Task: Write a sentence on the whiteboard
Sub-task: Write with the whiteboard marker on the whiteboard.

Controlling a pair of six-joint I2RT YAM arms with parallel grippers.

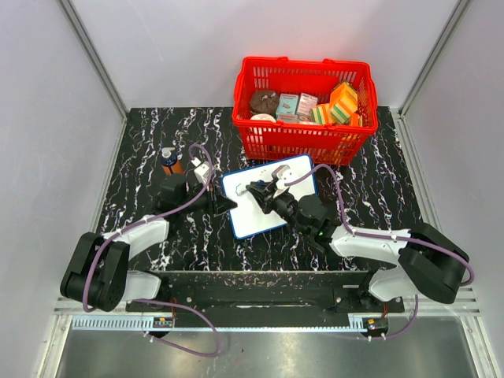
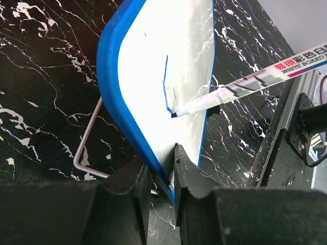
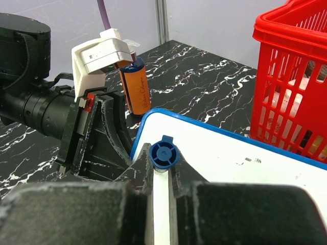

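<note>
Left jaws clamp the whiteboard (image 1: pixel 253 216) edge, right jaws grip a marker (image 2: pixel 245 87); the red basket (image 1: pixel 299 143) holds small boxes (image 1: pixel 297 105) and sponges (image 1: pixel 343 102).

The whiteboard (image 1: pixel 253 217) is a flat white rectangle with a thin blue frame and rounded corners. It sits mid-tabletop, turned so its long sides run from left up toward the far right. My left pincer (image 2: pixel 162 171) is clamped on the frame at its left short edge, and a grey wire stand (image 2: pixel 84 145) shows beneath that edge. Of the sentence (image 2: pixel 166 84) only one thin blue stroke exists, near the board's left end. Its hooked lower end touches the marker (image 2: pixel 245 87) tip.
</note>
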